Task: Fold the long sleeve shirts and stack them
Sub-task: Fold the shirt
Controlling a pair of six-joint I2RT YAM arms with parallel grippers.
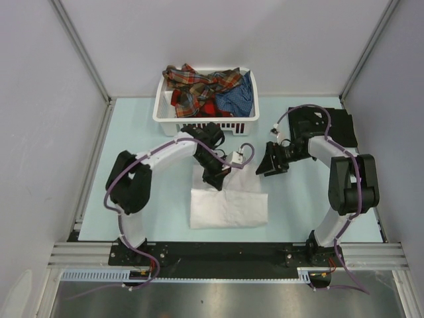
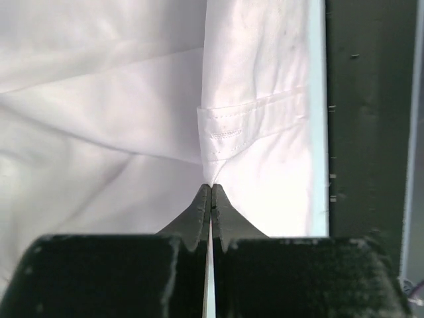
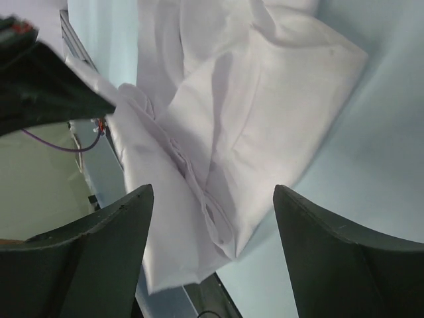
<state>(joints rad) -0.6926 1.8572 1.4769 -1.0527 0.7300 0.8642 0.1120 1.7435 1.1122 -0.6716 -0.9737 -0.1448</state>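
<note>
We are bending our left arm inward, its left gripper (image 1: 216, 177) pressed fully together, tips holding up the far edge of the folded white shirt (image 1: 228, 204). Our right gripper (image 1: 269, 164) is hovering just beside the shirt, spread wide and empty. The pale-blue table (image 1: 132, 132) is carrying a basket (image 1: 199, 124) of plaid shirts (image 1: 199, 83), with grey walls (image 1: 40, 99) enclosing it.

Top view high overhead — wrist views close, seemingly angled down — all on white shirt (image 1: 228, 207)
</note>
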